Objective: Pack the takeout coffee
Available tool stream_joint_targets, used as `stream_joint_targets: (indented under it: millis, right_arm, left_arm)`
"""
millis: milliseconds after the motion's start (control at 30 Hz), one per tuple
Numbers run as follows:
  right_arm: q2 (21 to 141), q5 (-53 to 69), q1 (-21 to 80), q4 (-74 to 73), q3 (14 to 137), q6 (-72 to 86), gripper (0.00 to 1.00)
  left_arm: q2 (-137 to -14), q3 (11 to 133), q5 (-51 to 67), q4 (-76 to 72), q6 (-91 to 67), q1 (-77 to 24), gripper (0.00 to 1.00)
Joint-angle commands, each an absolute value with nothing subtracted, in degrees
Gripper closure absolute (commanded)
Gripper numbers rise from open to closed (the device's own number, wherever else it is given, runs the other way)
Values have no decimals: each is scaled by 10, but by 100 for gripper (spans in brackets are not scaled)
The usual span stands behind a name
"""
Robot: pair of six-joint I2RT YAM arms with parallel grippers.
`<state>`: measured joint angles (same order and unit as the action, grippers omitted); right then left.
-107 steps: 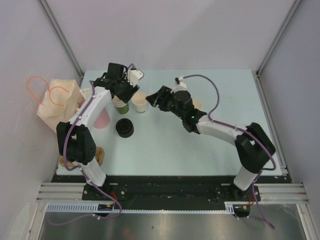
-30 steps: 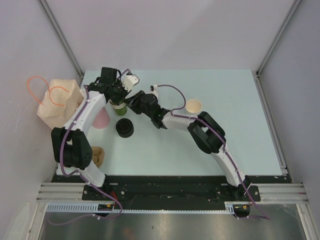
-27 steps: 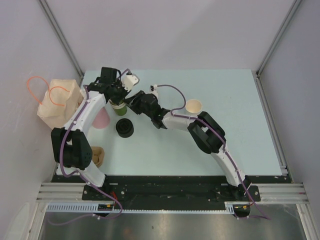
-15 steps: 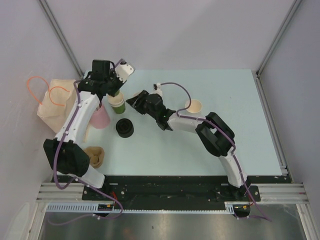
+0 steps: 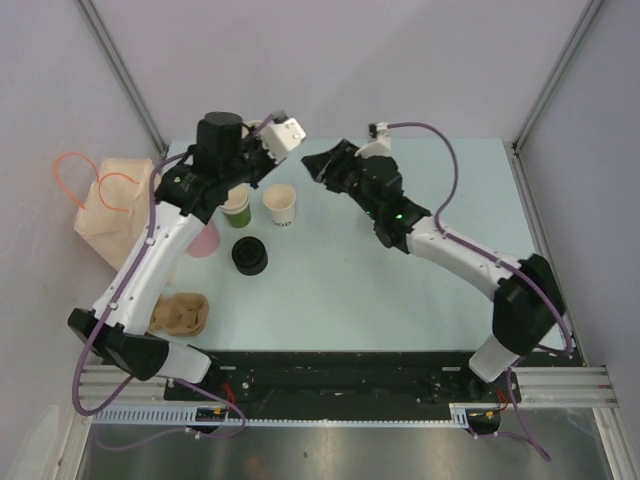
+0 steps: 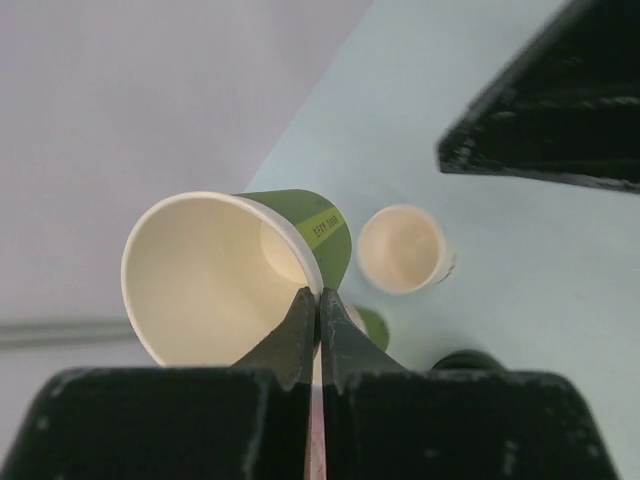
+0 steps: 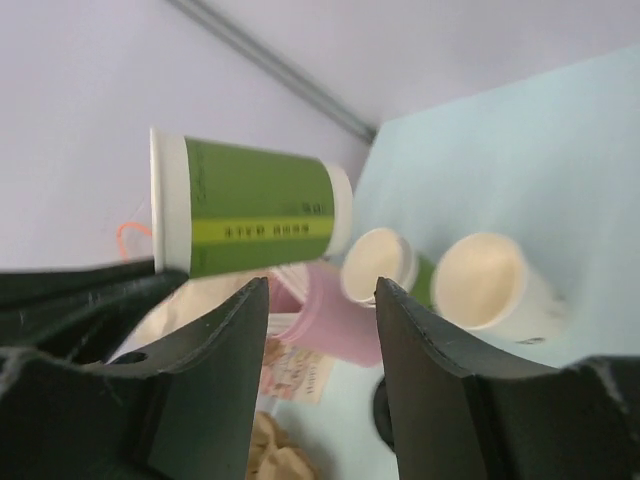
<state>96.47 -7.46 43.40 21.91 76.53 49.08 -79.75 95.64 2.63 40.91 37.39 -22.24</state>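
at the far left, the beige paper bag with orange handles point(image 5: 112, 200) sits by the edge of the pale desk point(image 5: 350, 300), and the pink cup point(image 5: 203, 240) is just to its right. half a second ago the left gripper point(image 6: 318, 297) was down among the cups. now it is raised, pressed together on the rim of a green-sided paper cup point(image 6: 322, 222), which hangs tilted in the air, off the desk. below it a second green cup point(image 5: 237, 208) stands open, with the white-sided paper cup with dark print point(image 5: 281, 203) just beside it and a round black plastic lid point(image 5: 249, 254) nearer the arms. the right gripper point(image 7: 317, 292) was covering the white cup and has drawn back to the right, spread and empty. by the look of it, neither cup on the desk is lidded yet and nothing is packed.
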Motion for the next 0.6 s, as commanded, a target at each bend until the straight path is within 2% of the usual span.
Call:
stream_joint_targets:
  millis: [0,300,567]
  right_arm:
    - [853,-87,378,89,718,386,47]
    - [643,-68,191,-68,587,350,45]
    - [548,-14,70,-143,534,301,44]
  left_arm:
    - [-845,992,21,417,352,-296,100]
    - [-1016,1050,29,419,346,-396,100]
    - [-1151,1121,31,419,342,-406,100]
